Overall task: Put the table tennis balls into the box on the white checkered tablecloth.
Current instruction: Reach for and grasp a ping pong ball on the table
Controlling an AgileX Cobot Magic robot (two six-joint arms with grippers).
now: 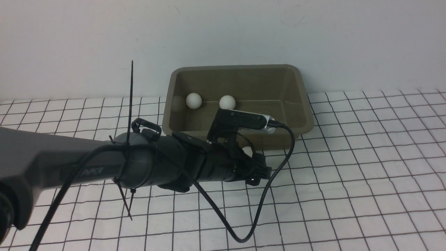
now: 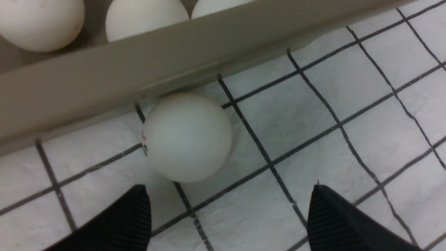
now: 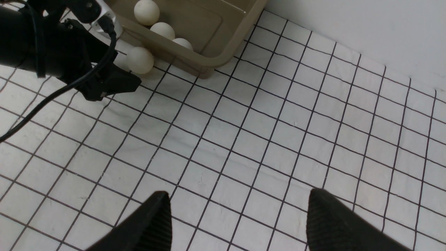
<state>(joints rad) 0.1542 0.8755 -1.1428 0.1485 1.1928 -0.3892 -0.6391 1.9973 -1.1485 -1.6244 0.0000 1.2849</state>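
Left claw [image 2: 230,190] stands open, fingers spread just short of 1 table tennis ball [image 2: 187,136] lying on the white checkered tablecloth [image 2: 348,104] right beside the outer wall of the box [image 2: 104,80]. Other balls [image 3: 162,30] lie inside. Right claw [image 3: 238,195] hangs open above the cloth.

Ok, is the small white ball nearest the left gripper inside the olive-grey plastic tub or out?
Out. The white ball rests on the checkered cloth, just outside the olive-grey tub, before the open left gripper.
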